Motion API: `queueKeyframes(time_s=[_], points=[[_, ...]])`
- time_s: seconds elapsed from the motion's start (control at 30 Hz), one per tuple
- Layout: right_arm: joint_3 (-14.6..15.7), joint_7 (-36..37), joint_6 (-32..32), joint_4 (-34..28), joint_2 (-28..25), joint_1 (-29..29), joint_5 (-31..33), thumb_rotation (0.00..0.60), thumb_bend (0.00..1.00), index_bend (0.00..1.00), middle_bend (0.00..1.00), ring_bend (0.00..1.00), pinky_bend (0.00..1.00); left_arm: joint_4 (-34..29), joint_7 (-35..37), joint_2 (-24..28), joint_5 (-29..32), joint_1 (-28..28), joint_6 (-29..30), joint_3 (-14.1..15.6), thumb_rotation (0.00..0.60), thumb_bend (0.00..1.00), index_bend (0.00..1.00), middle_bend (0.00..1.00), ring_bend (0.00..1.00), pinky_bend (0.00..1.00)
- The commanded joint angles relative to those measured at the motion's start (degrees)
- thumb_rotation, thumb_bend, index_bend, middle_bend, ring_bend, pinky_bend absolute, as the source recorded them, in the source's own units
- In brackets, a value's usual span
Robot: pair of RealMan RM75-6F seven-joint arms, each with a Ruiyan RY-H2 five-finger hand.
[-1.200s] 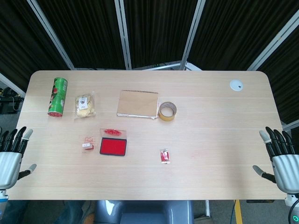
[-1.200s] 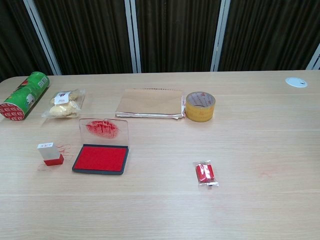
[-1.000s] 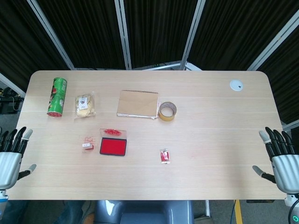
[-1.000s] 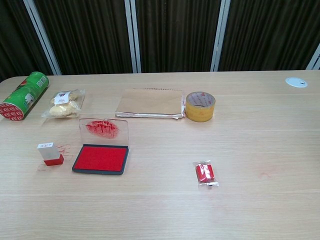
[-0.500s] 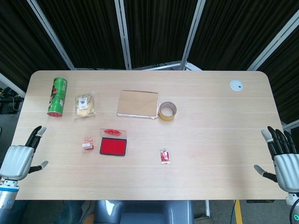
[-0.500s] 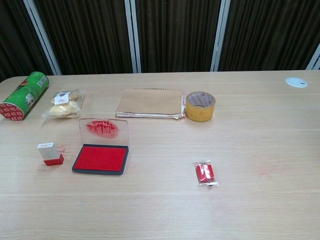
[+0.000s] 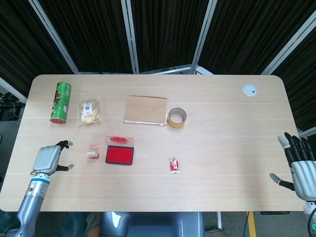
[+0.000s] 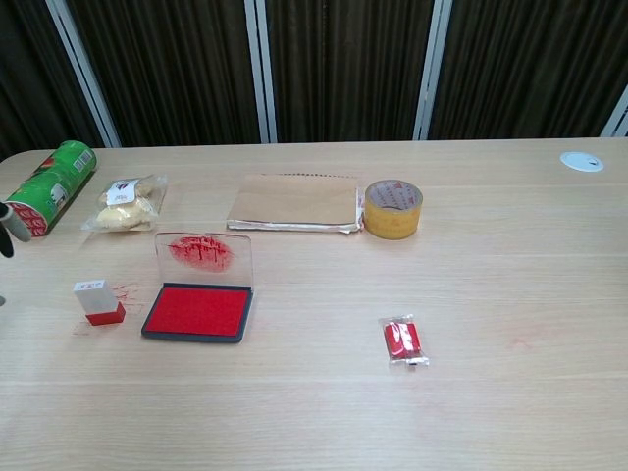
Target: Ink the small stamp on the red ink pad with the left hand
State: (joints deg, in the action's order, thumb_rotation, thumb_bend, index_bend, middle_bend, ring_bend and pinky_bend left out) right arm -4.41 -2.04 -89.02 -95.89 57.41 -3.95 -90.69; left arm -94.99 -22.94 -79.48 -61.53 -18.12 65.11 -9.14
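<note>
Head view, left robot hand (image 7: 48, 159) empty, beside stamp (image 7: 92, 154)

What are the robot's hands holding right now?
Nothing. The left hand hovers open beside the small stamp without touching it, and the right hand is open at the table's right edge.

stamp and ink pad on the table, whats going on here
Nothing is held. The left hand is over the table's near left edge, fingers apart, just left of the small stamp, not touching it. The stamp stands beside the open red ink pad. The right hand waits, open, off the table's right edge.
</note>
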Motion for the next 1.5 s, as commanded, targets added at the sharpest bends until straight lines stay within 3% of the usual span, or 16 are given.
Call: queueKeyframes(time_s=[0.03, 0.4, 0.67, 1.07, 1.5], points=[[-0.1, 0.4, 0.2, 0.1, -0.1, -0.1, 0.2, 0.600, 0.00, 0.00, 0.00, 0.00, 0.00, 1.4, -3.3, -3.6, 4.2, -2.5, -1.0, -1.6, 0.600, 0.15, 0.34, 0.37, 0.87, 0.97], [-0.1, 1.0, 1.0, 0.4, -0.2, -0.4, 0.9, 0.600, 0.00, 0.00, 0.00, 0.00, 0.00, 6.0, -6.9, -9.2, 7.6, -6.0, -0.6, -2.0, 0.600, 0.15, 0.35, 0.38, 0.87, 0.97], [-0.2, 1.2, 1.6, 0.7, -0.1, -0.6, 1.4, 0.600, 0.00, 0.00, 0.00, 0.00, 0.00, 7.6, -9.8, -11.4, 8.9, -7.6, 0.0, -1.0, 0.600, 0.24, 0.38, 0.40, 0.87, 0.97], [-0.2, 1.6, 2.1, 1.1, 0.0, -0.8, 2.1, 0.600, 0.00, 0.00, 0.00, 0.00, 0.00, 9.5, -10.9, -12.7, 9.6, -8.6, 0.7, -0.4, 0.600, 0.37, 0.41, 0.43, 0.86, 0.97], [-0.2, 1.6, 2.4, 1.2, 0.0, -0.9, 2.3, 0.600, 0.00, 0.00, 0.00, 0.00, 0.00, 11.0, -9.4, -13.6, 8.9, -9.4, -0.3, 0.5, 0.600, 0.37, 0.40, 0.42, 0.86, 0.96]])
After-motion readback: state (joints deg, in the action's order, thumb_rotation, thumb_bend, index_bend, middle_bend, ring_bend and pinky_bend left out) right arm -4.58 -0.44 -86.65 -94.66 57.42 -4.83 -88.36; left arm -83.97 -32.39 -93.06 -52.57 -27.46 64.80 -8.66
